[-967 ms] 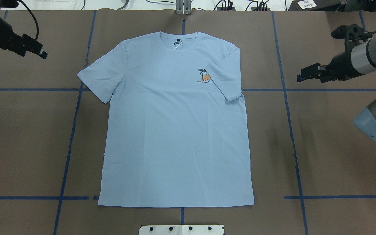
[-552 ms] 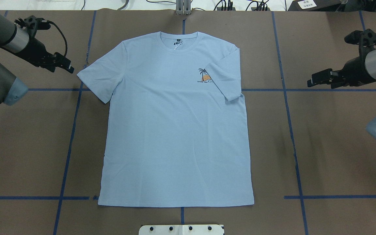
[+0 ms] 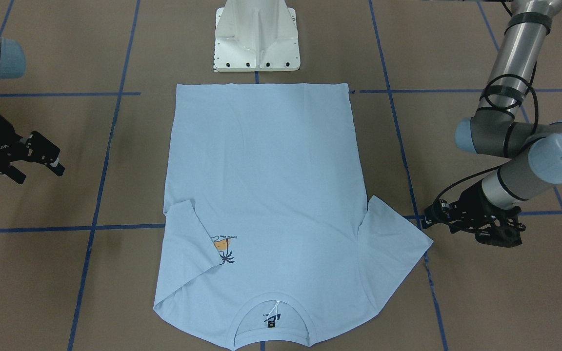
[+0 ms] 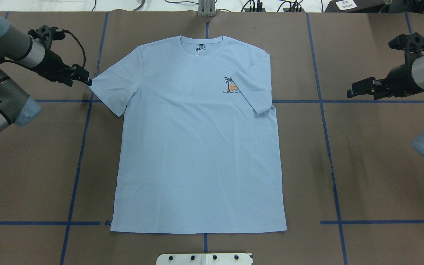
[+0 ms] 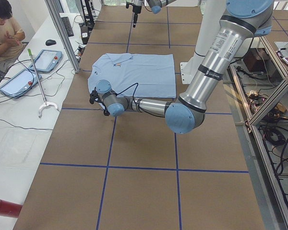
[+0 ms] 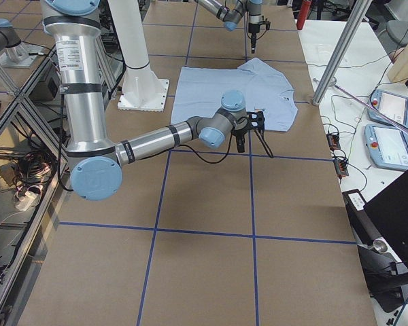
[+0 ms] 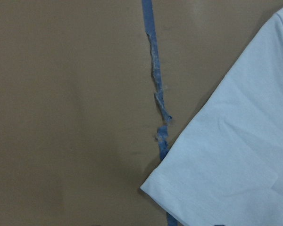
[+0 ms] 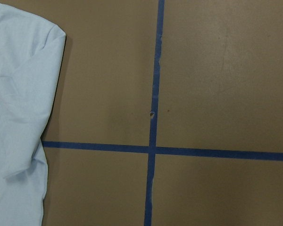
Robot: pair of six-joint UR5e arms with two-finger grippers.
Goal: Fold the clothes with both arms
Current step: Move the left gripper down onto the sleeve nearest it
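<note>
Overhead cam: behind robot, facing forward and down; T-shirt collar at 12 o'clock, white base at 6. Front-facing cam: opposite side, steep; same shirt inverted, base at 12. Two end cams: farther back, oblique along the table; both share shirt and base. Left wrist cam: close, straight down on sleeve corner and blue tape. Right wrist cam: close, tape cross central, folded sleeve at 9.
</note>
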